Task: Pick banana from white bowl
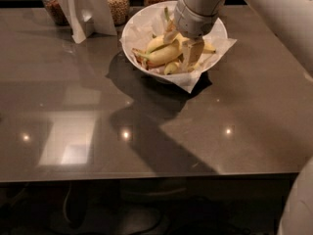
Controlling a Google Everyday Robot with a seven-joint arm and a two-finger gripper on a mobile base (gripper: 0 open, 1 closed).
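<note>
The white bowl (pixel 221 33), lined with crumpled white paper, stands at the back middle of the dark table. Several bananas lie in it. The long pale yellow banana (pixel 161 54) lies across the bowl's left half, its greenish stem end pointing left. My gripper (pixel 182 44) reaches down into the bowl from above, at the banana's right end. It is open, with one finger (pixel 170 34) behind the banana and the other finger (pixel 192 53) in front of it. The arm hides the bowl's far middle.
Glass jars (pixel 117 1) of grains stand along the back edge. A white card stand (pixel 80 13) is left of the bowl. Paper corners (pixel 188 82) hang over the bowl's rim. The table's front edge (pixel 146 177) runs across the lower frame.
</note>
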